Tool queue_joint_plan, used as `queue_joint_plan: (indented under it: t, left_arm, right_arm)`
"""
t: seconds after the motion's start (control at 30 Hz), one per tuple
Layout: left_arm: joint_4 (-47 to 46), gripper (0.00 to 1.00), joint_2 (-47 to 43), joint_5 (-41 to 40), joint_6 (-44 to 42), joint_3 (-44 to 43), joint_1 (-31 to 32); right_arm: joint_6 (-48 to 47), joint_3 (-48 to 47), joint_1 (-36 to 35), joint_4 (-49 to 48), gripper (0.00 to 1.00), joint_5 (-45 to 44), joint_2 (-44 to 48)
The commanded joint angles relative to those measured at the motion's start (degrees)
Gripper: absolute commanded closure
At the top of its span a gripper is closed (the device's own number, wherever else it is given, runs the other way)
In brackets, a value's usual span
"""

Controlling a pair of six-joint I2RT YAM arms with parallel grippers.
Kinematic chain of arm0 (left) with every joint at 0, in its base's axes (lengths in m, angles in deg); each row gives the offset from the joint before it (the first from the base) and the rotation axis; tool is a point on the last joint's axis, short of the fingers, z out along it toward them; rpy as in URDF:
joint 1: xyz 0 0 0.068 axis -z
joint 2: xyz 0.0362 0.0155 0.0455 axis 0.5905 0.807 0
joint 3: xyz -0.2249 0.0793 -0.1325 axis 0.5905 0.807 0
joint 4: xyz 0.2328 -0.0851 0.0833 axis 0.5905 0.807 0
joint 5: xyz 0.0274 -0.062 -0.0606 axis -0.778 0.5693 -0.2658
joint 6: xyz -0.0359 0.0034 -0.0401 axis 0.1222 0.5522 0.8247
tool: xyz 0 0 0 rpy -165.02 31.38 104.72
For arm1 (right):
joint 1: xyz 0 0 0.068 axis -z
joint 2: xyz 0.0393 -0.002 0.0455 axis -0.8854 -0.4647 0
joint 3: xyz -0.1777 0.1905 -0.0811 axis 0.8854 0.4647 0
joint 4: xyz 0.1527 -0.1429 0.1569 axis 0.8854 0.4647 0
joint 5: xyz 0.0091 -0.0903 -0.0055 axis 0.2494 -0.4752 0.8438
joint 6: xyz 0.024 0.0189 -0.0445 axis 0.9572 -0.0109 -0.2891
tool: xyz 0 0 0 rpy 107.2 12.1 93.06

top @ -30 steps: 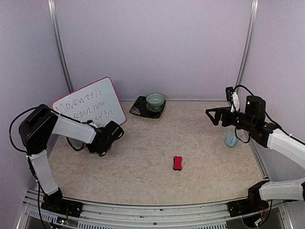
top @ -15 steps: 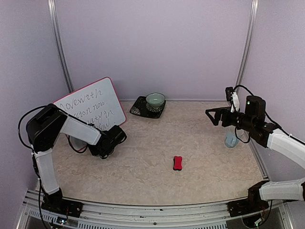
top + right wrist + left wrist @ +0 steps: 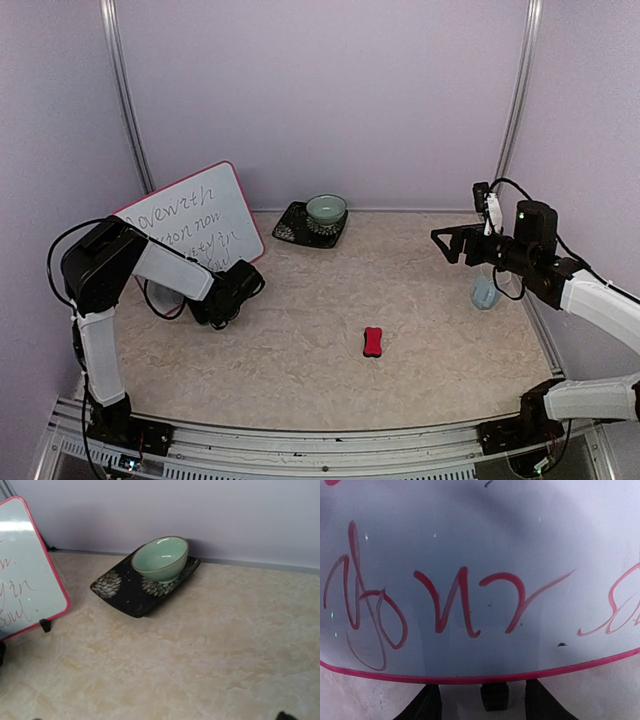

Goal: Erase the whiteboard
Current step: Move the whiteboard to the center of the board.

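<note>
The whiteboard (image 3: 190, 222) stands tilted at the back left, white with a pink-red frame and several lines of handwriting. It fills the left wrist view (image 3: 480, 580), where the writing is red, and its corner shows in the right wrist view (image 3: 25, 595). My left gripper (image 3: 232, 283) is open and low at the board's bottom edge. Its fingers (image 3: 427, 704) stand either side of a black foot (image 3: 495, 696), holding nothing. The small red eraser (image 3: 373, 341) lies on the table, apart from both arms. My right gripper (image 3: 448, 245) hangs open and empty at the right, above the table.
A green bowl (image 3: 326, 208) sits on a black patterned tray (image 3: 296, 228) at the back middle, also in the right wrist view (image 3: 161, 557). A pale blue cup (image 3: 485, 292) stands under the right arm. Walls close the back and sides.
My left gripper has moved a little to the right along the whiteboard's lower edge. The right arm and the eraser have not moved.
</note>
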Motion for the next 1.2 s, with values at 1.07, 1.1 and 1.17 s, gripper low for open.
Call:
queue_joint_plan:
  t: [1.07, 1.1, 1.17]
  left_arm:
    - [-1.6, 0.82, 3.6, -0.9, -1.1, -3.1, -0.2]
    - [-1.6, 0.83, 3.5, -1.0, -1.2, -3.0, 0.0]
    - [-1.4, 0.84, 3.2, -1.0, -1.2, -2.9, 0.7]
  right_arm:
    - [-0.1, -1.4, -0.7, -0.9, 0.00, 1.5, 0.6]
    - [0.0, -1.3, -0.7, -0.9, 0.00, 1.6, 0.6]
    - [0.0, -1.3, -0.7, -0.9, 0.00, 1.8, 0.6]
